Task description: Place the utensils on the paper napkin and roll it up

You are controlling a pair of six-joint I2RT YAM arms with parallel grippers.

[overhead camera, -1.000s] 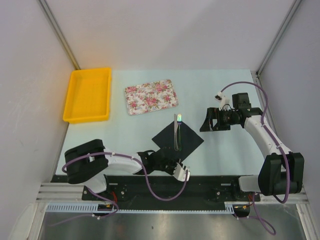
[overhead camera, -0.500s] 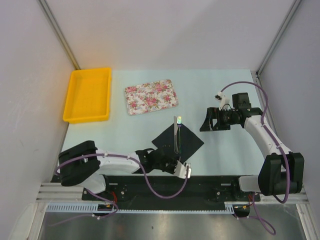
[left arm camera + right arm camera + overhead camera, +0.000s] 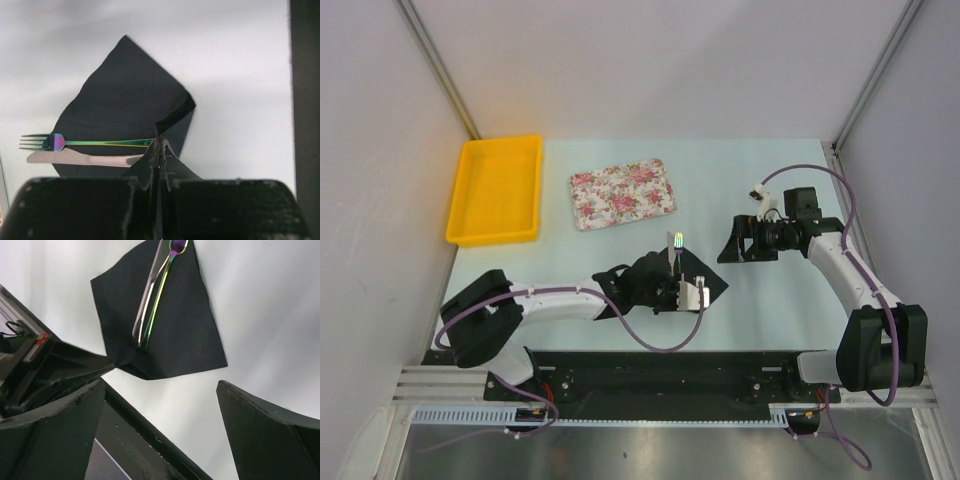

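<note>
The left arm [image 3: 560, 300] now reaches further out from the near edge of the bench [image 3: 770, 180], and its jaws sit over the napkin [image 3: 120, 95] instead of at its near tip. The napkin's near corner, flat a second ago, is pulled up in the shut jaws and folds over toward the handles of the fork [image 3: 100, 143] and knife [image 3: 85, 159]. From above, the black sheet looks shorter, its near point hidden under the wrist.

The left arm [image 3: 560, 300] lies low, its black two-finger left gripper [image 3: 159, 146] clamped on a corner of the thin black paper napkin [image 3: 125, 95]. The right gripper [image 3: 734, 243] hangs with jaws spread wide, empty.
</note>
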